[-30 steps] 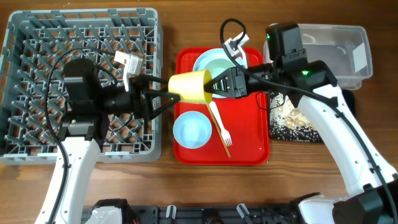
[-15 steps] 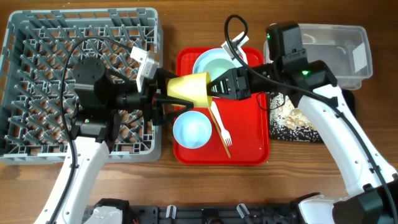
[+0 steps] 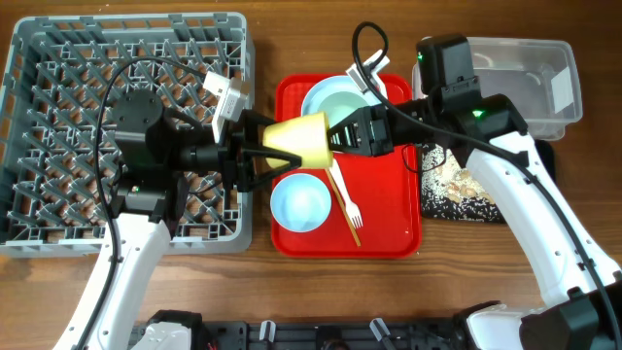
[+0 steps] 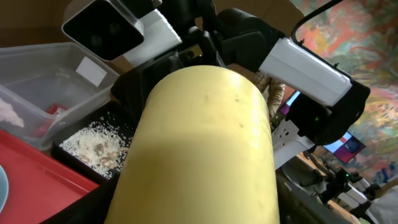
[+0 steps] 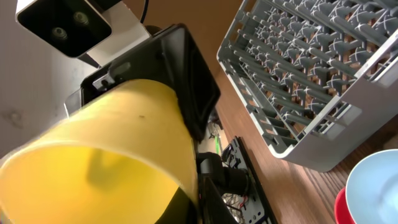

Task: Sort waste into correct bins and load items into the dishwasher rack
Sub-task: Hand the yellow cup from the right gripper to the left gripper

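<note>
The small yellow cup hangs on its side above the left edge of the red tray, between both arms. My right gripper is shut on its rim, which faces right. My left gripper straddles the cup's narrow base, and its fingers are still part open around it. The cup fills the left wrist view, hiding my left fingers, and its inside shows in the right wrist view. The grey dishwasher rack stands at the left. A pale blue bowl, the white fork and the chopstick lie on the tray.
The red tray also holds the plate with a bowl on it at its back. The clear tub stands at the back right, with a red sachet inside. The black tray in front of it holds rice and scraps.
My left arm edged right with its fingers already around the cup's base, then they drew in on it. My right gripper has held the cup almost still.
</note>
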`<state>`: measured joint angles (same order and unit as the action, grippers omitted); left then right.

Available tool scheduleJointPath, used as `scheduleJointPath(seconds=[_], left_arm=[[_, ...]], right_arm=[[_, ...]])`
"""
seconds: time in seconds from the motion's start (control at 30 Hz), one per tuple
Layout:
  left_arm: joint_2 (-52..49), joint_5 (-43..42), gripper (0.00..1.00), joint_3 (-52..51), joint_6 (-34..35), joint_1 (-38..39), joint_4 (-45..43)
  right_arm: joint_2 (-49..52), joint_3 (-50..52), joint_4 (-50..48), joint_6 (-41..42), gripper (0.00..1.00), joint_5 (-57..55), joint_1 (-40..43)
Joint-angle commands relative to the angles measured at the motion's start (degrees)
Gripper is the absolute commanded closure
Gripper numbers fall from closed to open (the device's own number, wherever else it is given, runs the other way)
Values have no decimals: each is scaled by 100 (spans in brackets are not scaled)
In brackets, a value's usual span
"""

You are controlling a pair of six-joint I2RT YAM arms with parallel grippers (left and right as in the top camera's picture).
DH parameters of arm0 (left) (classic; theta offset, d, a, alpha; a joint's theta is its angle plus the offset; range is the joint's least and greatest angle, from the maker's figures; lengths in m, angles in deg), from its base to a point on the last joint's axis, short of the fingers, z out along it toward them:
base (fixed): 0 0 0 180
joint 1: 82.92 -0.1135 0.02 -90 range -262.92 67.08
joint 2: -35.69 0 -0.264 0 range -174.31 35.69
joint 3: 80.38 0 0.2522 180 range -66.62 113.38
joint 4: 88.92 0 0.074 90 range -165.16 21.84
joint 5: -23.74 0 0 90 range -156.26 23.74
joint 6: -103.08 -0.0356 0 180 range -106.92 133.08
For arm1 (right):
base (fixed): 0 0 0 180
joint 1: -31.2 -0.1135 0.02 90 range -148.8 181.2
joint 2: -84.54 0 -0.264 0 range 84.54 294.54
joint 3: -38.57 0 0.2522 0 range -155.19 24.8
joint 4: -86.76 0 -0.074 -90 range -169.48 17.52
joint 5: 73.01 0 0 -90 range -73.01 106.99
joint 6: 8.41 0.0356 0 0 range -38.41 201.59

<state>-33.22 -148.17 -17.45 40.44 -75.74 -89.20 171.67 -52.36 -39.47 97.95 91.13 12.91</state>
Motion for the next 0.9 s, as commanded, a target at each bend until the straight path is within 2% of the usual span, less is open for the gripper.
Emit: scheduleJointPath(seconds=[0.0,0.6,0.77,0.83,0.87], left_arm=[[-11,-98,23,76,57,22,-20],[-11,-96,22,79,59,22,-208],[-11,-96,28,79,57,22,-208],[-11,-96,39,79,59,22,-208],[-11,-96,41,79,59,22,-208]], right_arm=[[48,-35,-11,-116,96,131,-22],[48,-35,-11,-114,96,129,-22],[52,-35,-11,-116,95,131,-22],[52,-35,-9,-114,96,129,-22],[52,-35,-9,-114,96,129,-22]])
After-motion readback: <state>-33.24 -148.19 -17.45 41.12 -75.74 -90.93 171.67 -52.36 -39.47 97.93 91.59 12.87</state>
